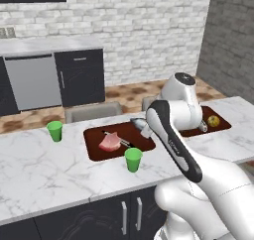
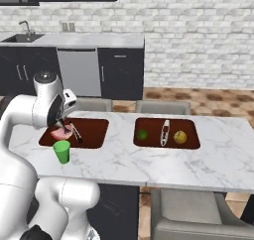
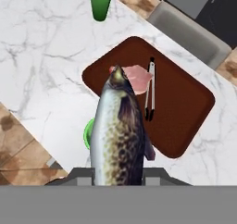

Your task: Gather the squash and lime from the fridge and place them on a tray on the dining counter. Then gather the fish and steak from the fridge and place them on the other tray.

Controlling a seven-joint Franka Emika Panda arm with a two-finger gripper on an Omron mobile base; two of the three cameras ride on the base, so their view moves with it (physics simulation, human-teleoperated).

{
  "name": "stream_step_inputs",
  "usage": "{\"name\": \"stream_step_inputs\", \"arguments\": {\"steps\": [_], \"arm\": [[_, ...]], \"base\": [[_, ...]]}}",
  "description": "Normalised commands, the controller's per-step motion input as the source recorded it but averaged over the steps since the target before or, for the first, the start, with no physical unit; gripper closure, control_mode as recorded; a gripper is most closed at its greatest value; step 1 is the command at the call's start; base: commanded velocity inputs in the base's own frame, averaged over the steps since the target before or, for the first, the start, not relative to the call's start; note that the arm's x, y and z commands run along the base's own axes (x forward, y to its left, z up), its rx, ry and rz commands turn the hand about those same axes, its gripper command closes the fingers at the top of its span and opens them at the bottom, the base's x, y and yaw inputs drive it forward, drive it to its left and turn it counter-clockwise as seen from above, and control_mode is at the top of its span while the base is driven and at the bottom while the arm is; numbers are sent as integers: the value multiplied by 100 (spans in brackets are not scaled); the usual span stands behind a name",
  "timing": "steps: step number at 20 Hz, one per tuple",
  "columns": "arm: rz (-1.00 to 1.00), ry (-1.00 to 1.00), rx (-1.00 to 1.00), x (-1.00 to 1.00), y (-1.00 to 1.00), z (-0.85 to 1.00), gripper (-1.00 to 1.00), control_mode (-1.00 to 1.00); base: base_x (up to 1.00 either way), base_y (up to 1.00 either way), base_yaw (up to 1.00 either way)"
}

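You have the fish (image 3: 118, 135) clamped in the gripper (image 3: 118, 174), its speckled silvery body running up the middle of the hand view with the pointed end out over the near edge of the left tray (image 3: 185, 102). In the left base view the fish (image 1: 140, 125) shows as a grey tip just past the arm, above the right end of that dark brown tray (image 1: 94, 150).

On that tray the steak (image 1: 109, 143) lies near the middle, a pink slab, with thin dark tongs (image 3: 150, 93) just beside it. From the hand view the tip of the fish overlaps the steak (image 3: 139, 76), and you cannot tell from that picture how high above it the fish hangs.

The dining counter (image 2: 124, 162) carries both trays side by side along its far edge. On the right tray (image 2: 191, 142) the lime (image 2: 142, 134) sits at the left end and the squash (image 2: 180, 137) at the right end, with a silvery utensil (image 2: 165, 132) between them, apart from each.

One green cup (image 1: 133, 159) stands just in front of the left tray, near the counter's front edge. A second green cup (image 1: 55, 131) stands well off to the left of the tray, towards the far edge. Grey chairs (image 2: 163, 106) are tucked in behind the counter.
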Motion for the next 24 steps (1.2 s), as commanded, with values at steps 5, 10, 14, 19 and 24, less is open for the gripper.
{"name": "stream_step_inputs", "arguments": {"steps": [5, 10, 14, 19, 24], "arm": [[0, 0, -1, 13, 13, -19, 100, -100], [0, 0, -5, 10, 17, -25, 100, -100], [0, 0, -7, 12, 8, -31, 100, -100], [1, 0, -2, 19, 0, -17, 100, -100], [2, 0, 0, 22, -2, -7, 100, -100]], "base": [[0, 0, 0], [0, 0, 0], [0, 0, 0], [0, 0, 0], [0, 0, 0]]}}
